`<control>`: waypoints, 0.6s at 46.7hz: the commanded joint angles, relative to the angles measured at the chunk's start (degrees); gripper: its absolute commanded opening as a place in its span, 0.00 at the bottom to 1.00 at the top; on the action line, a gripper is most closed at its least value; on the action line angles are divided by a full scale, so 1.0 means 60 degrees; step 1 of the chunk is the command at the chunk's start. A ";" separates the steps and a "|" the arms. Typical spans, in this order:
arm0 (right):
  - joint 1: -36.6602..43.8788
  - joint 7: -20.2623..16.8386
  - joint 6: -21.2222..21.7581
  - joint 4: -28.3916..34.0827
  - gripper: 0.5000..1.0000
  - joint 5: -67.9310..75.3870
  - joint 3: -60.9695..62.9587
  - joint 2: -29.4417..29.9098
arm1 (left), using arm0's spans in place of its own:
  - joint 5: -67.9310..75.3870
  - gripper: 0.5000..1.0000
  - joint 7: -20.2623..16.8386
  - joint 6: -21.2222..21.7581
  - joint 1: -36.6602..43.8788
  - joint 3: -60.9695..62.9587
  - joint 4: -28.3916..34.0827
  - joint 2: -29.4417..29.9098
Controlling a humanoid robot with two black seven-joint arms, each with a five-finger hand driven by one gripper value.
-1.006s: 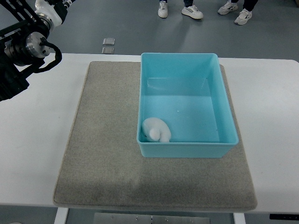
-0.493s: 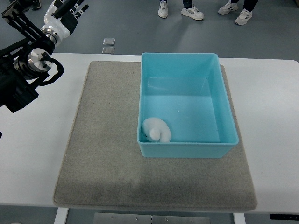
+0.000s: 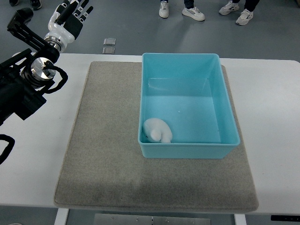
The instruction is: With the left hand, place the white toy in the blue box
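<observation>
Off at the far left of the white bench point(image 3: 42, 164), well apart from the blue box point(image 3: 227, 112): left hand point(image 3: 70, 16), fingers spread, empty. Inside the box's near-left corner: white toy point(image 3: 157, 131), seemingly soft, light; best grasped round the body.

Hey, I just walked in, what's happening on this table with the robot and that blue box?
The white toy already lies inside the blue box, in its near left corner. The box sits on a grey mat on the white table. The robot's left hand is empty, fingers spread, held up beyond the table's far left corner, well away from the box. The right arm is out of view. Some people's shoes show on the floor beyond the table. The placing looks done.
</observation>
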 commanded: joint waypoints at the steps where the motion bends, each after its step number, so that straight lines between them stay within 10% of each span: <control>1: 0.0000 0.0000 0.0001 0.0008 0.87 -0.0006 -0.0004 0.0000 | 0.0015 0.93 -0.0011 0.0010 0.0038 -0.0001 -0.0010 -0.0004; 28: 0.0000 0.0000 0.0001 -0.0007 0.87 0.0009 -0.0004 0.0000 | 0.0147 0.95 -0.0055 0.0273 0.0185 -0.0089 0.0224 -0.0004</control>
